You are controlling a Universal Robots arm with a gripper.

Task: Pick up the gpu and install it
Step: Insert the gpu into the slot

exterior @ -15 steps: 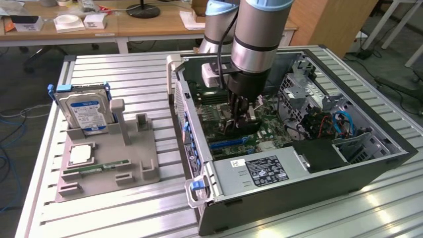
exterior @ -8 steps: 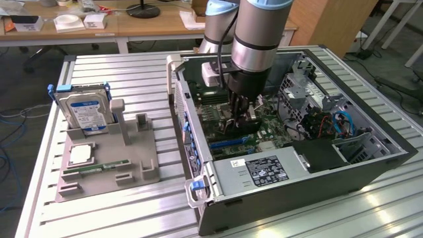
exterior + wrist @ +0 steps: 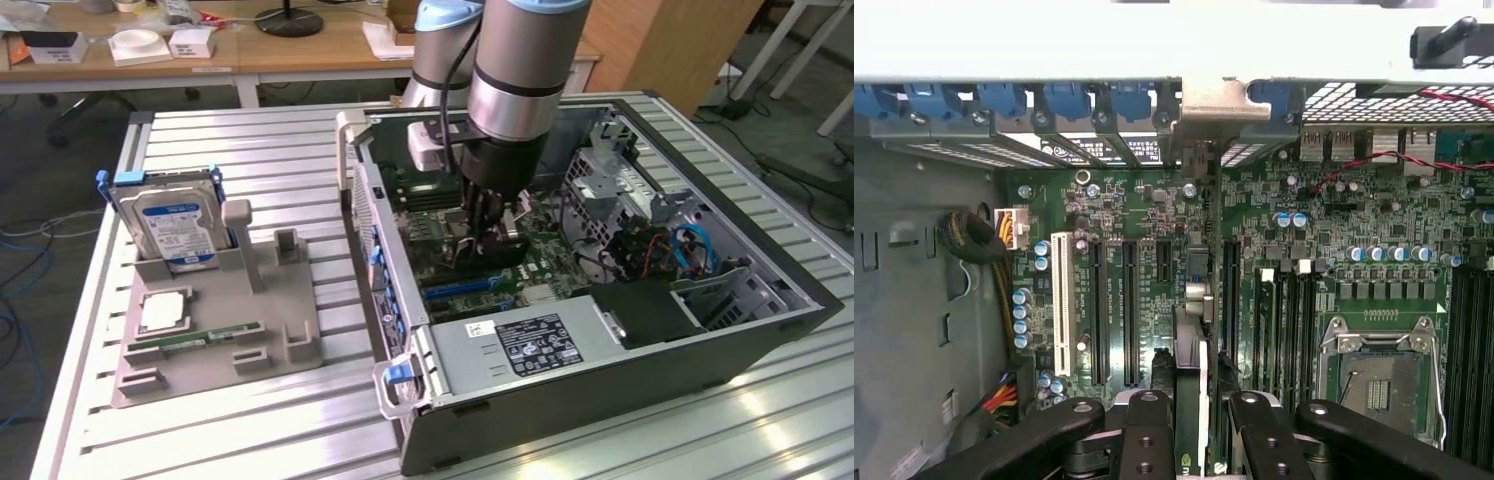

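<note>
**Arm pointing down, gripper pinched on a card**

In the exterior view the Universal Robots arm [image 3: 523, 70] stands nearly vertical, and its silver-and-black wrist [image 3: 497, 160] points almost straight down. The gripper [image 3: 489, 238] hangs directly under the wrist with its fingers aimed downward. In the wrist view the two black fingers [image 3: 1149, 430] sit close together, clamped on the thin edge of the gpu [image 3: 1191, 345].

Blue label [image 3: 178, 235] on the hard drive [image 3: 160, 195], black label [image 3: 531, 345] on the power supply [image 3: 461, 375], small white stickers [image 3: 1109, 150]: print on all, nothing legible.
</note>
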